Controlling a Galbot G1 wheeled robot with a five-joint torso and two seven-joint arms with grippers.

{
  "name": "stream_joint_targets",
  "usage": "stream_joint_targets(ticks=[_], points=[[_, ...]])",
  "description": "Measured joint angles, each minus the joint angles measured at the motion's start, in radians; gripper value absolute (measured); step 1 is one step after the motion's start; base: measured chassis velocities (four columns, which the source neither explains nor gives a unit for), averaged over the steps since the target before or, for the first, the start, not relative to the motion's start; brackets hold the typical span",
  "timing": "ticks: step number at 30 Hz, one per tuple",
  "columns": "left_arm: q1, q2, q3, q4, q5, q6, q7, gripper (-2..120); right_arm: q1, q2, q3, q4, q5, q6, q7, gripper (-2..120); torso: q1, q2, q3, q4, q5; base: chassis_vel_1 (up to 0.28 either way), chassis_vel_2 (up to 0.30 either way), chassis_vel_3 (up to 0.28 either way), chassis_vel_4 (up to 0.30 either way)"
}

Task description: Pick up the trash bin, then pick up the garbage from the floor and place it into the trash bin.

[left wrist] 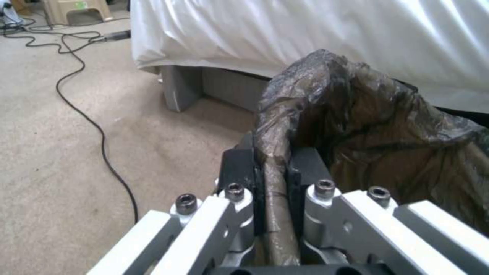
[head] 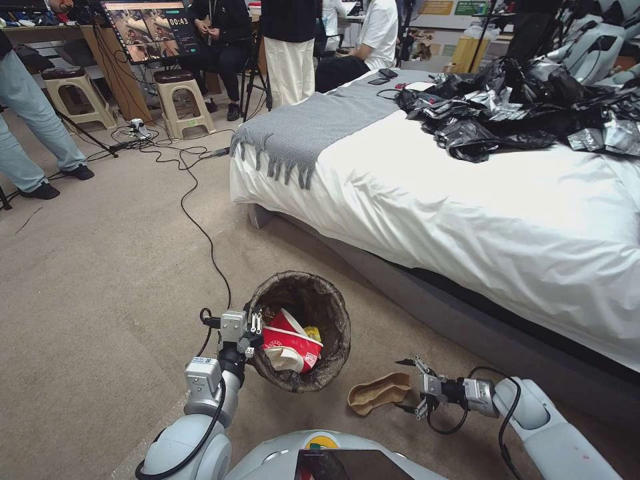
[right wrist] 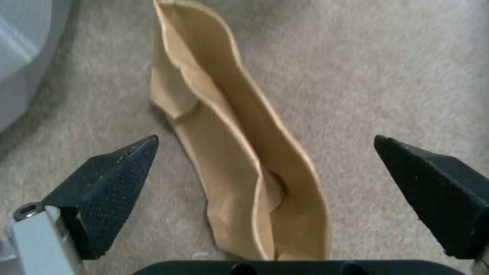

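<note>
Two hands busy: left hand (head: 252,331) clenched on rim of round dark bag-lined trash bin (head: 301,331). Beside bin on carpet, crumpled tan paper piece (head: 379,392); right hand (head: 408,389) released, fingers (right wrist: 107,194) straddling it, long axis pointing away from hand.

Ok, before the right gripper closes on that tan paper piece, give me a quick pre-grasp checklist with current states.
1. Left gripper clamped on the trash bin rim: ok.
2. Right gripper open: ok.
3. Tan paper piece lies between the right fingers: ok.
4. Piece lies apart from the bin on the carpet: ok.
5. Bin has room above the red-and-white carton: ok.
6. Height of the fingertips above the carpet: cannot tell.
</note>
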Motion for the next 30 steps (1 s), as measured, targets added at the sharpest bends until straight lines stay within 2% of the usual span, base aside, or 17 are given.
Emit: stream_joint_targets(ticks=[15,20,21,24,28,30], points=[[0.004,-0.005,-0.003,-0.001,0.005,0.000,0.000,7,0.083,0.011,-0.041,-0.123,-0.033,0.017,-0.001,98,0.000,0.000,0.000,-0.0002,0.0000,0.000,0.000,0.000,0.000],[0.008,-0.007,-0.003,0.000,0.007,-0.001,0.000,7,0.124,0.016,-0.059,-0.154,-0.041,0.020,-0.006,82,0.000,0.000,0.000,0.0000,0.0000,0.000,0.000,0.000,0.000],[0.008,-0.007,-0.003,0.000,0.007,-0.001,0.000,7,0.124,0.016,-0.059,-0.154,-0.041,0.020,-0.006,82,0.000,0.000,0.000,0.0000,0.0000,0.000,0.000,0.000,0.000],[0.009,-0.008,-0.005,0.000,0.008,-0.001,0.000,7,0.150,0.020,-0.069,-0.182,-0.046,0.020,-0.018,65,0.000,0.000,0.000,0.0000,0.0001,0.000,0.000,0.000,0.000],[0.012,-0.008,-0.007,0.000,0.009,-0.001,0.000,7,0.160,0.020,-0.072,-0.194,-0.046,0.020,-0.019,57,0.000,0.000,0.000,-0.0001,0.0000,0.000,0.000,0.000,0.000],[0.013,-0.009,-0.008,0.000,0.009,-0.001,0.000,7,0.164,0.021,-0.073,-0.199,-0.046,0.021,-0.020,44,0.000,0.000,0.000,0.0000,0.0000,0.000,0.000,0.000,0.000]])
